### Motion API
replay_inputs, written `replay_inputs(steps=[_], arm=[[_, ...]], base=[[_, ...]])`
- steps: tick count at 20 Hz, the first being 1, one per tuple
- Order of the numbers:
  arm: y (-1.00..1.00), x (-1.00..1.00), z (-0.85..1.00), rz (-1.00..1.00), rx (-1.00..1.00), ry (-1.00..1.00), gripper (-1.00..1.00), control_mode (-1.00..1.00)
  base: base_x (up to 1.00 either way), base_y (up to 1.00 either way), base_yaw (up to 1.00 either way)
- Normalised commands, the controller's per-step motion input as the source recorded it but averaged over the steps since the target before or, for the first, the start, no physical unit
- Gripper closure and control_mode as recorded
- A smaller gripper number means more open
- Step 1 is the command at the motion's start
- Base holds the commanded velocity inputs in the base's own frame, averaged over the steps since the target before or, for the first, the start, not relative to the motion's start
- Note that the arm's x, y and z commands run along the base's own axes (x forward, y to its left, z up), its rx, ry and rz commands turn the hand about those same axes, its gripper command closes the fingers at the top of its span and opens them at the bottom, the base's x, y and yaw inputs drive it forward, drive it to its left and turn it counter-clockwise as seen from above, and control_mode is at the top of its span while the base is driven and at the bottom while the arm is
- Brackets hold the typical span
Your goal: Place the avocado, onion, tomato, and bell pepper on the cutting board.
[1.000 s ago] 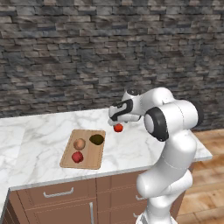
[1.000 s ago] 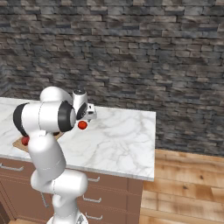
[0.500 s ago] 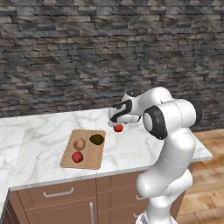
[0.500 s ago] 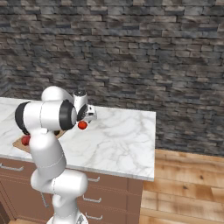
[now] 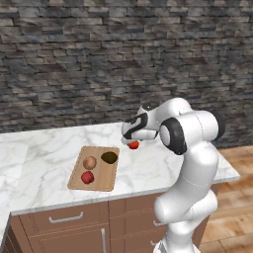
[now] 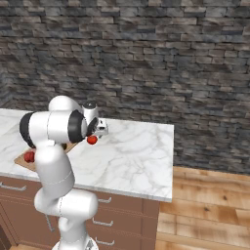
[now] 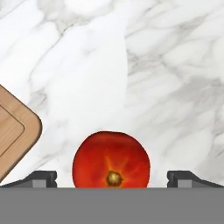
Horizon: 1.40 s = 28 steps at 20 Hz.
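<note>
The wooden cutting board [image 5: 76, 179] lies on the marble counter with the tan onion [image 5: 89, 162], the dark avocado [image 5: 109, 157] and the crimson bell pepper [image 5: 87, 177] on it. The bright tomato [image 5: 134, 145] rests on the counter just right of the board. My gripper [image 5: 132, 139] hangs directly over the tomato, open. In the hand view the tomato [image 7: 111, 159] sits between the two spread fingertips [image 7: 41, 178], with a board corner [image 7: 13, 131] at the left. From the right base view the tomato [image 6: 92, 140] shows under the hand [image 6: 96, 131], and the arm hides most of the board.
The marble counter [image 5: 44, 148] runs left and right from the board. A dark stone wall [image 5: 99, 64] backs it. Wooden drawers [image 5: 64, 220] sit below the front edge.
</note>
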Motion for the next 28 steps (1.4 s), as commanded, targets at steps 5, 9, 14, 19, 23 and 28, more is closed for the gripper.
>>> replay_inputs(steps=[5,9,14,19,23,28], arm=[[0.04,0.07,-0.09,0.00,0.00,0.00,-1.00,-1.00],[0.04,0.09,-0.10,0.00,0.00,0.00,-1.00,-1.00],[0.04,0.10,-0.12,0.00,0.00,0.00,-1.00,-1.00],[0.02,0.09,-0.19,0.00,0.00,0.01,-1.00,-1.00],[0.00,0.02,-0.23,0.00,0.00,0.00,1.00,-1.00],[0.00,0.00,-0.14,0.00,0.00,0.00,1.00,-1.00]], base=[[0.00,0.00,0.00],[0.00,0.00,0.00],[0.00,0.00,0.00],[0.00,0.00,0.00],[0.00,0.00,0.00],[0.00,0.00,0.00]])
